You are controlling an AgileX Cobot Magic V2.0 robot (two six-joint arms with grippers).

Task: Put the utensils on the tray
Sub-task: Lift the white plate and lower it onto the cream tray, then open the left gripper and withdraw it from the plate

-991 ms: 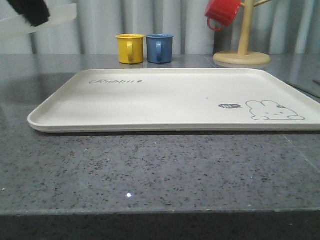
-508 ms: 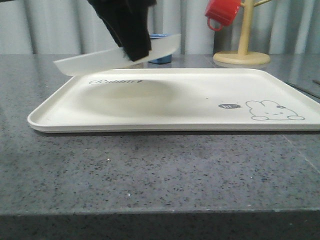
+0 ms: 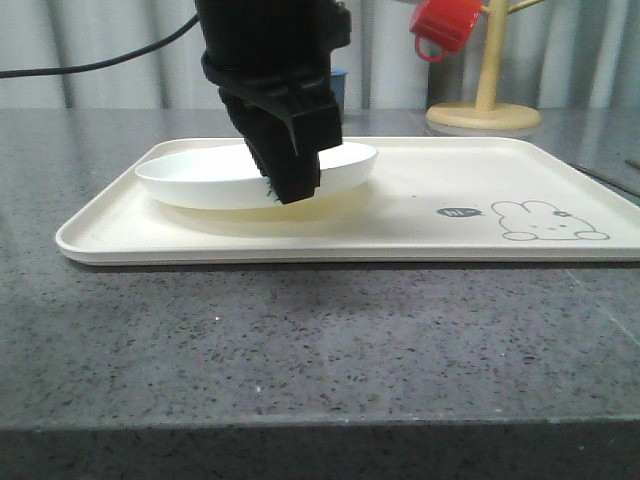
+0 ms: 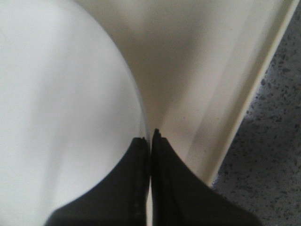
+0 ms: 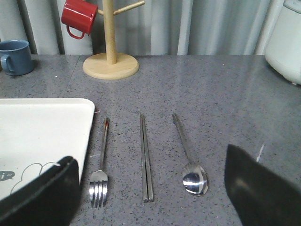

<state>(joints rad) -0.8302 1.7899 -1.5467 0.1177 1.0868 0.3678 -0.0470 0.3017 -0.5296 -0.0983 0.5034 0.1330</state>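
My left gripper (image 3: 292, 190) is shut on the near rim of a round white plate (image 3: 200, 178), which is low over the left half of the cream tray (image 3: 300, 250). I cannot tell whether the plate touches the tray. In the left wrist view the closed fingers (image 4: 164, 165) pinch the plate (image 4: 61, 108) edge above the tray (image 4: 197, 70). The utensils lie side by side on the counter right of the tray (image 5: 42, 127): fork (image 5: 101, 165), chopsticks (image 5: 146, 141) and spoon (image 5: 190, 160). My right gripper (image 5: 149, 155) hangs open above them, holding nothing.
A wooden mug tree (image 3: 485, 100) with a red mug (image 3: 445, 25) stands behind the tray. A blue mug (image 5: 14, 56) is at the back. A white appliance (image 5: 287, 37) stands at the far right. The grey counter (image 3: 320, 340) has free room in front of the tray.
The left gripper has brought the white plate from the upper left down over the tray's left half. The arm now hides the yellow mug behind it.
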